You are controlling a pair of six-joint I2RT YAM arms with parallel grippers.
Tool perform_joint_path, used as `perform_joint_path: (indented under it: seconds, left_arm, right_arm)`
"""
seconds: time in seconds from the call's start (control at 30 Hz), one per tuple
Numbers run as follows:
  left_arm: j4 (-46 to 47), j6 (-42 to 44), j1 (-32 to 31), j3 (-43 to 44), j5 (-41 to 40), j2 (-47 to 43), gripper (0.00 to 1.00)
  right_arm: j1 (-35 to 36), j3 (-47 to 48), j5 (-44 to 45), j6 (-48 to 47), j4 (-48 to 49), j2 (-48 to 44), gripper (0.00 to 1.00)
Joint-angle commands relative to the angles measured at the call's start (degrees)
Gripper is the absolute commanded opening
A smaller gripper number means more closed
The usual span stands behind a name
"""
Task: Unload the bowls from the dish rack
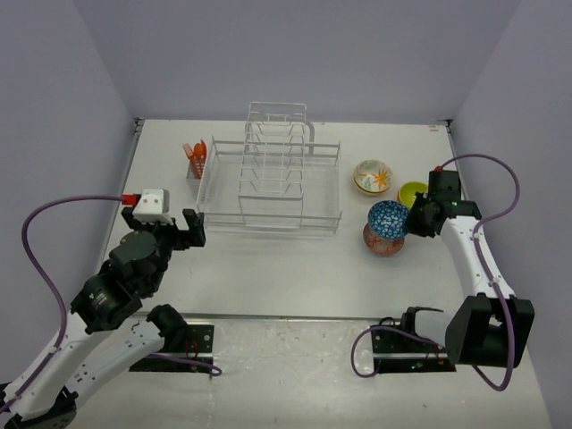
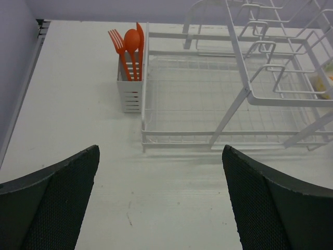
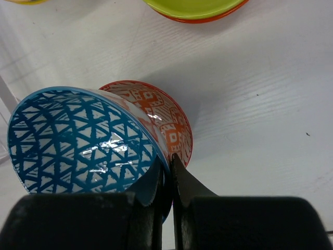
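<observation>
Bowls sit clustered on the table (image 1: 268,268), right of the white wire dish rack (image 1: 268,179) and apart from it. The cream floral bowl (image 1: 373,176) is farthest, with the yellow-green bowl (image 1: 412,191) just right of it. Nearer, the blue bowl (image 3: 78,140) is held tilted in the air above the orange-red bowl (image 3: 166,120) (patterned inside). The right gripper (image 3: 167,166) is closed tight, pinching the blue bowl's rim between its fingers. The left gripper (image 2: 160,156) hovers off the rack's near left corner, spread wide and holding nothing. A utensil cup (image 2: 130,94) with orange utensils (image 2: 130,47) stands against the rack's left side.
</observation>
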Motion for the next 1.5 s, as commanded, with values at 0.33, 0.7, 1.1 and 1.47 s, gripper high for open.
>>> perform_joint_path:
  seconds: [0.33, 0.7, 1.1, 1.47]
  left_arm:
    - [5.6, 1.0, 0.2, -3.4, -3.7, -1.5, 1.00]
    - [5.7, 1.2, 0.4, -3.4, -3.4, -1.6, 1.00]
    - [7.6, 1.2, 7.5, -3.3, 1.5, -1.1, 1.00]
    - [11.2, 1.6, 21.8, -5.0, 16.3, 1.8, 1.00]
  right_arm:
    - [-0.1, -5.1, -5.1, 1.3, 7.3, 1.6, 0.05]
    - [-0.2, -5.9, -4.2, 1.9, 6.3, 2.5, 0.19]
    - [-0.2, -5.3, 1.2, 2.6, 2.2, -3.8, 0.51]
    - [-0.1, -6.8, -2.0, 3.2, 4.4, -1.3, 0.07]
